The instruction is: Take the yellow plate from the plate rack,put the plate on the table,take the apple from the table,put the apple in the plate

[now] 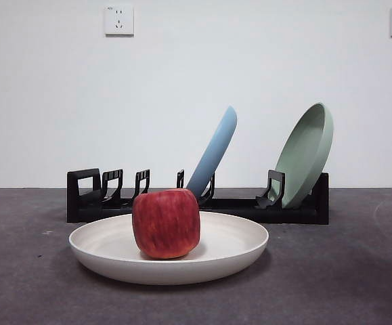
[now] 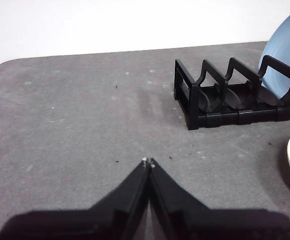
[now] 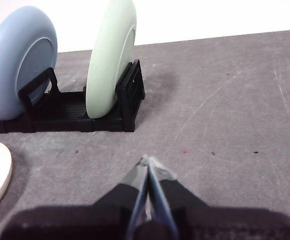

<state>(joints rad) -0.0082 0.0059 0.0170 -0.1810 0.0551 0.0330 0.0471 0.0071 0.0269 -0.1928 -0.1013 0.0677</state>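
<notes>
Jaws closed, empty: left gripper [image 2: 148, 162], right gripper [image 3: 149, 161], both over bare worktop [image 1: 358, 271]. Apple [image 1: 166, 223] in yellow plate [image 1: 168, 261], hiding part of plate rack [image 1: 197, 200]; wrist views crop plate

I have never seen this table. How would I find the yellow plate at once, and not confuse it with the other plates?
Look first for the long black plate rack across the back of the table. Directly in front of it, the yellow plate lies flat on the table. Unlike the light-blue plate and the sage-green plate, which stand tilted in the rack, it is cream-coloured and holds a red apple.
</notes>
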